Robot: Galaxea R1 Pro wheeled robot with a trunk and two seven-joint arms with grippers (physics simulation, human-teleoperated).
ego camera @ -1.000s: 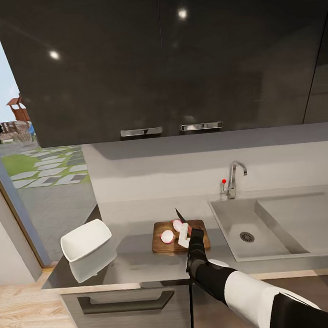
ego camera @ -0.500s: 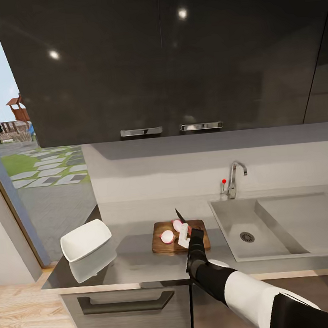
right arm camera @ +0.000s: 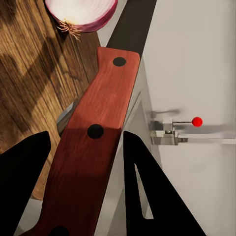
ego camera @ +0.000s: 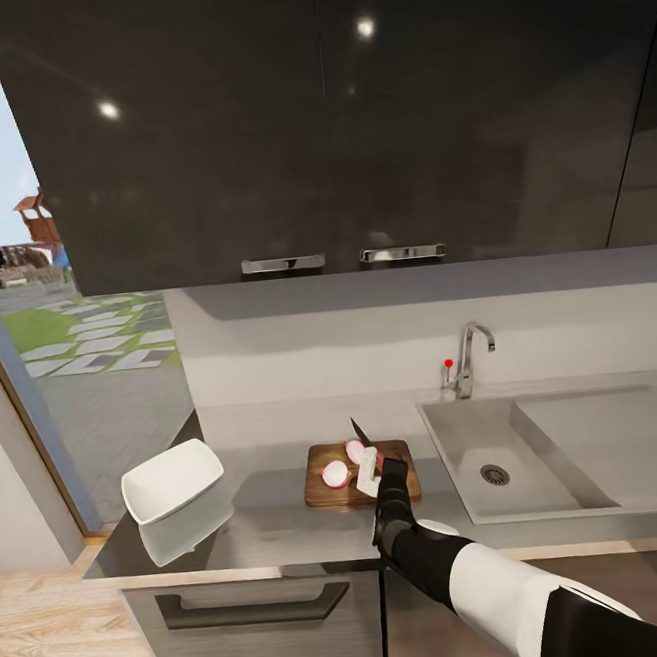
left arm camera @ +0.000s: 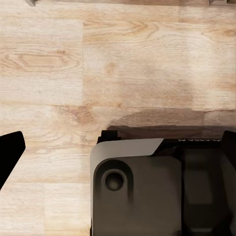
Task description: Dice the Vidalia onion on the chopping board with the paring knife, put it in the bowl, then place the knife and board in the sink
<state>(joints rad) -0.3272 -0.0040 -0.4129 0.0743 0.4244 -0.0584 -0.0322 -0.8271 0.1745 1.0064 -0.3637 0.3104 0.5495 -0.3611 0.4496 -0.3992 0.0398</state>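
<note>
Two Vidalia onion (ego camera: 344, 464) halves lie on the chopping board (ego camera: 324, 487); right hand (ego camera: 371, 477) grips the paring knife (right arm camera: 96, 152) above them.

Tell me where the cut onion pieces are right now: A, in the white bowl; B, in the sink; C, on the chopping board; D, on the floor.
C: the head view shows the onion pieces lying on the chopping board, beside the paring knife the right gripper holds.
</note>
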